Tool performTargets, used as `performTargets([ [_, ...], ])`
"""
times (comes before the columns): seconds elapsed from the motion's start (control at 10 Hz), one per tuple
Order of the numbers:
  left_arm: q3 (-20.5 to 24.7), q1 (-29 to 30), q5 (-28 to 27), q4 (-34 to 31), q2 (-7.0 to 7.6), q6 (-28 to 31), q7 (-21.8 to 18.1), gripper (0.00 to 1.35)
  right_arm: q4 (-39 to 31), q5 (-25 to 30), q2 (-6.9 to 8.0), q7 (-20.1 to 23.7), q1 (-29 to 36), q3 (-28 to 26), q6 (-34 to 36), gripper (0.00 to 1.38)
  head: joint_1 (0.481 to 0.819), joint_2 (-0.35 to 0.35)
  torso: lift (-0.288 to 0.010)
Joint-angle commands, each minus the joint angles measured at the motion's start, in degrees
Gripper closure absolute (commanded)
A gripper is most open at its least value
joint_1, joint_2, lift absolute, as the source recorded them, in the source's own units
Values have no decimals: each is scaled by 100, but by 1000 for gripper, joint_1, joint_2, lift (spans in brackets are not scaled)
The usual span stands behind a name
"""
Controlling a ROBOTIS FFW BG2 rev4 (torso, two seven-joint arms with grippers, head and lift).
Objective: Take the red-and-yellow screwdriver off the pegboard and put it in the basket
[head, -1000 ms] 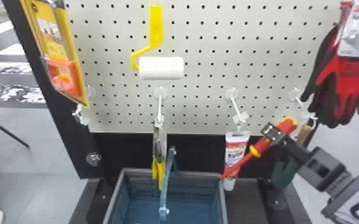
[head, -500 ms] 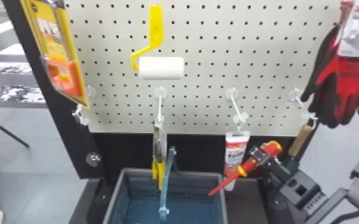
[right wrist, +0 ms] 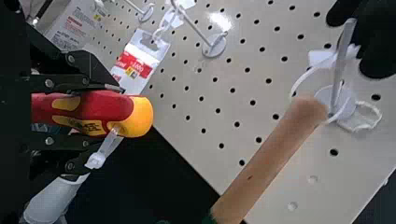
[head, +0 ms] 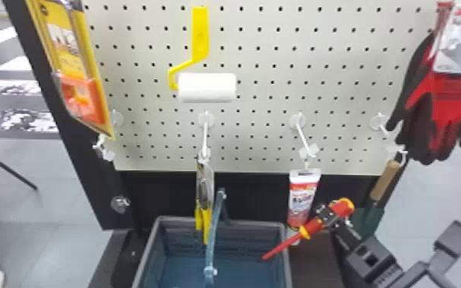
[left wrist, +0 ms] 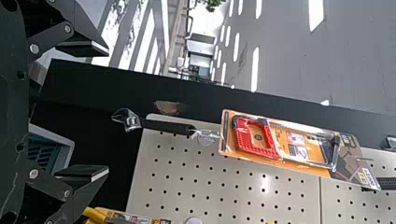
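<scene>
Sinking towards seven o'clock, the right black two-fingered pincer point(head: 327, 215) is gripping the red-and-yellow plastic-handled screwdriver point(head: 344, 207), its tip slanting across the three-o'clock side of the grey plastic basket point(head: 249, 221), and is needing to travel further inboard before releasing.

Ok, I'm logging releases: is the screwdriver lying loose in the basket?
No, the right gripper holds the screwdriver by its red-and-yellow handle.
</scene>
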Motion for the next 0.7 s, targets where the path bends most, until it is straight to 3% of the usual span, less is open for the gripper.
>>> performTargets([
  [0.0, 0, -12, 6, 3, 0, -11, -9, 383, 309, -9, 101, -45, -29, 269, -445, 1211, 549, 0, -100],
  [0.1, 0, -12, 6, 17, 8, -11, -18, 383, 408, -26, 198, -142, -17, 374, -656, 1211, 549, 0, -100],
  [0.6, -18, -25, 23, 31, 43, -19, -26, 383, 492, -246, 136, -441, 192, 910, -990, 1211, 549, 0, -100],
])
